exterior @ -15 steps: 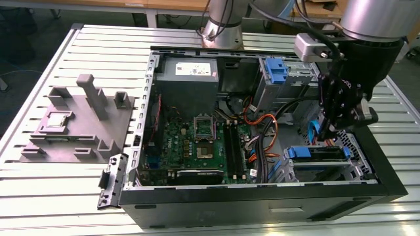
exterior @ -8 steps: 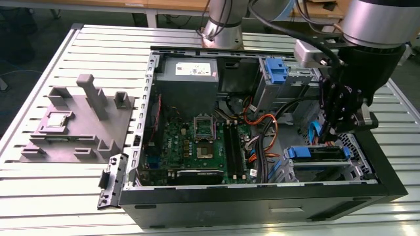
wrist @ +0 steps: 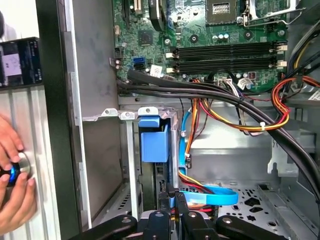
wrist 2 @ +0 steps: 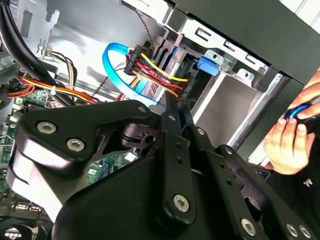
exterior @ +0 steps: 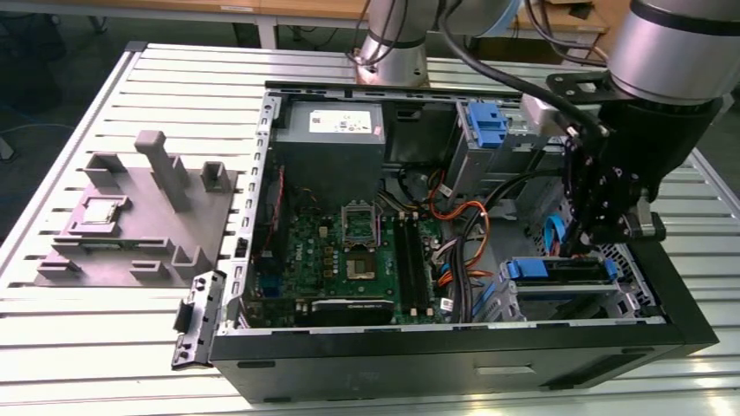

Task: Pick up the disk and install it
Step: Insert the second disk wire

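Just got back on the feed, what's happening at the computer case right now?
The arm has its pincer lowered into the open computer case, at the drive bay on the exterior view's right. In the first wrist view the pincer sits at a blue-framed disk standing in the bay's metal slot, next to a light-blue cable and the orange and red wire bundle. A person's hands are outside the case wall, holding a small blue-tipped object. The motherboard lies exposed in the case.

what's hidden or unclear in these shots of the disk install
- Disk: first wrist view gives a blue carrier end in the bay; the drive body sits behind the bay wall.
- Gripper: exterior view, its tips sink behind the drive cage.
- Hand: second wrist view, cut by the edge; the blue item it holds is unclear.
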Robot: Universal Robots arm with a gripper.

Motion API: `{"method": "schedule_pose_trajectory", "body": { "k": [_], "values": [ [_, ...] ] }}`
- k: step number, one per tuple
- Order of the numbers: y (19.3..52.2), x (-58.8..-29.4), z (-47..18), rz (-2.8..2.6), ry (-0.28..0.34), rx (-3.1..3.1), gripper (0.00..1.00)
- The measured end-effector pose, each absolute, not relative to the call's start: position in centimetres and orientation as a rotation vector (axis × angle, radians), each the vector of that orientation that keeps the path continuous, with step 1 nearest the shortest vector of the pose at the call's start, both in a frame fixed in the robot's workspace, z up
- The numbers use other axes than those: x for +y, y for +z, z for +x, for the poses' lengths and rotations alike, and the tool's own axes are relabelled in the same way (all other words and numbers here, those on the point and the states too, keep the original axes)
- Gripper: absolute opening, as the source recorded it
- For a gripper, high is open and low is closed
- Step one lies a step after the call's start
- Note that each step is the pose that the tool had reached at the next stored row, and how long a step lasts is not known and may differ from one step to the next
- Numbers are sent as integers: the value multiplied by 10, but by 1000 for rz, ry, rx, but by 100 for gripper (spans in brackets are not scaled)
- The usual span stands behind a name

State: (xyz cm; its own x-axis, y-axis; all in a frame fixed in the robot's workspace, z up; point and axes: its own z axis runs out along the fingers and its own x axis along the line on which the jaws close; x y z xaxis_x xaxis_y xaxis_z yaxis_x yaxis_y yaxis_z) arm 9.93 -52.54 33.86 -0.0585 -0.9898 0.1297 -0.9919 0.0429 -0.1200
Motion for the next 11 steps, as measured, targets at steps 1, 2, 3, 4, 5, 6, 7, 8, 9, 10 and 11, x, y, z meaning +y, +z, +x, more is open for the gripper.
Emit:
{"method": "schedule_pose_trajectory", "body": {
  "k": [1, 2, 3, 4, 5, 6, 7, 8, 9, 10, 11],
  "values": [
    [338, -527, 99, 2151, 270, -2265, 16],
    [338, -529, 99, 2155, 265, -2270, 16],
    [338, -530, 99, 2158, 261, -2274, 16],
    [338, -532, 99, 2160, 258, -2277, 16],
    [338, -533, 99, 2162, 256, -2280, 16],
    [338, -534, 98, 2164, 254, -2283, 16],
    [338, -536, 98, 2167, 252, -2286, 16],
    [338, -537, 98, 2169, 249, -2289, 16],
    [338, -538, 97, 2171, 247, -2292, 16],
    [338, -539, 97, 2174, 243, -2295, 16],
    [338, -540, 97, 2177, 238, -2299, 16]
  ]
}}
